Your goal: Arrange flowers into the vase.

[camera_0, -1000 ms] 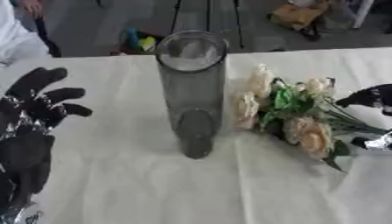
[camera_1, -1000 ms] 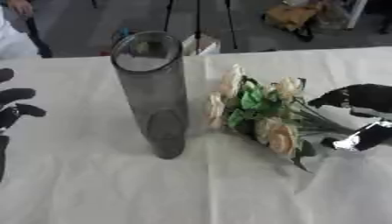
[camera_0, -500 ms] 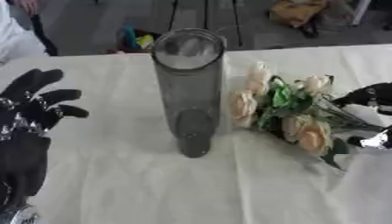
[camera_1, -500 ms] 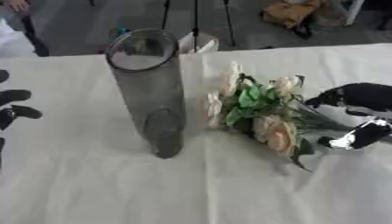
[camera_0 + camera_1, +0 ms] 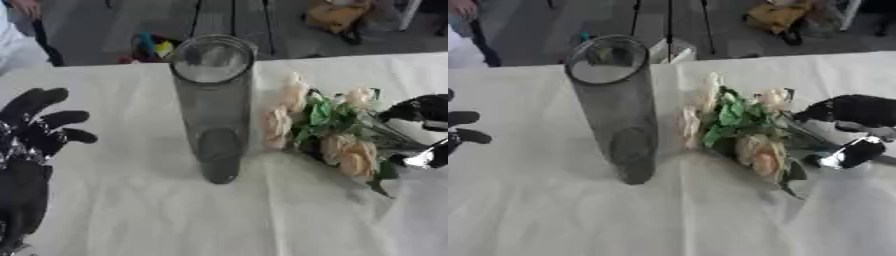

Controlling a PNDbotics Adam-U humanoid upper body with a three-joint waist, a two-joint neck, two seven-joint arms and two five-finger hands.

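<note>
A tall smoky glass vase [image 5: 213,105] stands upright at the middle of the white table [image 5: 175,220]. To its right lies a bunch of cream and peach flowers [image 5: 741,132] with green leaves, blooms toward the vase and stems pointing right. At the right edge my right hand [image 5: 852,110] straddles the stems: dark fingers [image 5: 833,111] above them, the thumb [image 5: 852,152] below, with a gap between. My left hand [image 5: 35,135] rests open at the left edge, fingers spread, well away from the vase.
The table's far edge runs just behind the vase. Beyond it are a dark floor, tripod legs [image 5: 668,22], a yellow bag [image 5: 776,15] and a person's white sleeve [image 5: 19,50] at the upper left.
The view has shifted a little. The vase and flowers stay where they were, and both hands hold nearly the same pose.
</note>
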